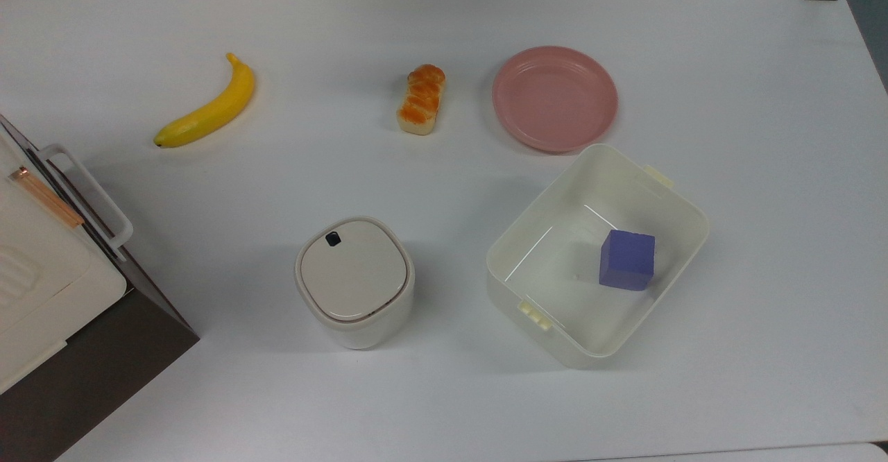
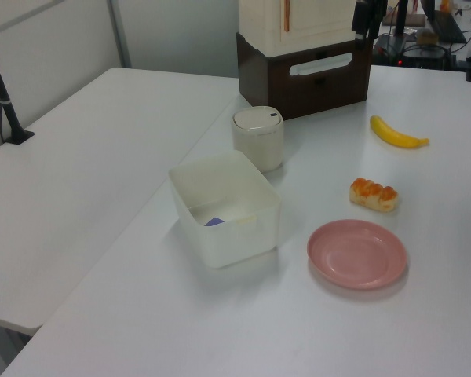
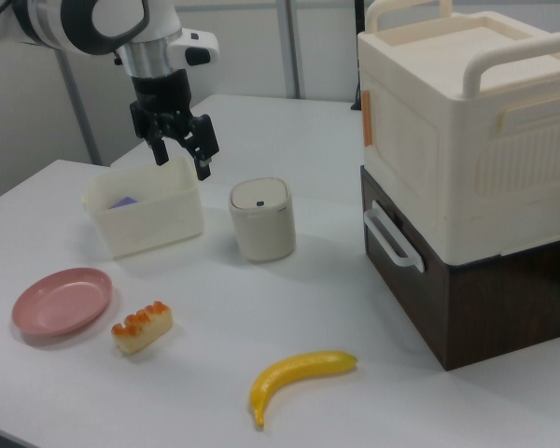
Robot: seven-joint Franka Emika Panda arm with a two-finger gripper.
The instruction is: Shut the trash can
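The trash can (image 1: pixel 355 281) is a small cream-white rounded-square bin standing on the white table, its beige lid lying flat and shut with the dark button toward the top view's upper left. It also appears in the left view (image 2: pixel 258 138) and the right view (image 3: pixel 261 219). My gripper (image 3: pixel 180 157) hangs high above the table, well apart from the bin, on the right view's left. Its black fingers (image 3: pixel 203 164) are spread open with nothing between them. In the left view the gripper (image 2: pixel 366 17) sits at the upper edge, in front of the cabinet.
A banana (image 1: pixel 208 105), a bread roll (image 1: pixel 422 99) and a pink plate (image 1: pixel 555 98) lie along the far side. A white tub (image 1: pixel 652 184) holds a purple cube (image 1: pixel 628 259). A cream-and-brown cabinet (image 1: pixel 41 288) stands at the top view's left edge.
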